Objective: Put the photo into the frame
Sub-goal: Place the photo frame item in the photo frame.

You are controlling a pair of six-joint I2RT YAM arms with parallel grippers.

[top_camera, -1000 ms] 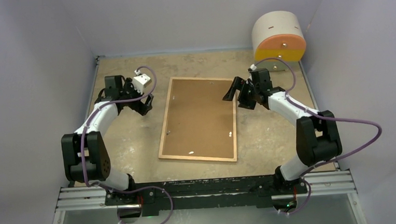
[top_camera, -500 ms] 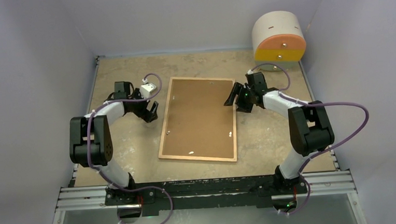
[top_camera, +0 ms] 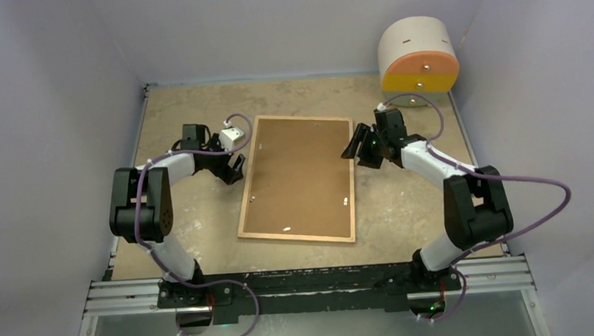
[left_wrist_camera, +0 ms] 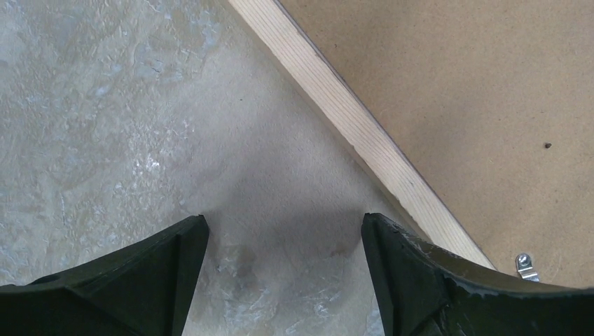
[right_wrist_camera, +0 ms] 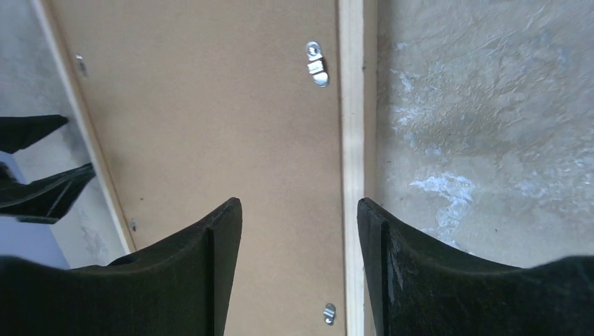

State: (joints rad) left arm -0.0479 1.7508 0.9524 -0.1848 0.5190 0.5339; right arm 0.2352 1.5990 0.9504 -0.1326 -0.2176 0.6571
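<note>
We saw the frame [top_camera: 242, 210] lying face down in the middle of the worktop [top_camera: 188, 214], with its brown backing panel [top_camera: 298, 176] facing up. Its long axis ran from the near edge to the far wall, the far end leaning slightly right. The left claw [top_camera: 234, 165] stood wide and held nothing. It hung over bare worktop just beside the frame's left moulding. The right claw [top_camera: 359, 145] was also parted and held nothing, and its fingers [right_wrist_camera: 210, 266] straddled the right moulding near the far end. It was not touching the wood. A small metal clip [right_wrist_camera: 316, 64] sat on the backing panel beside that moulding.
</note>
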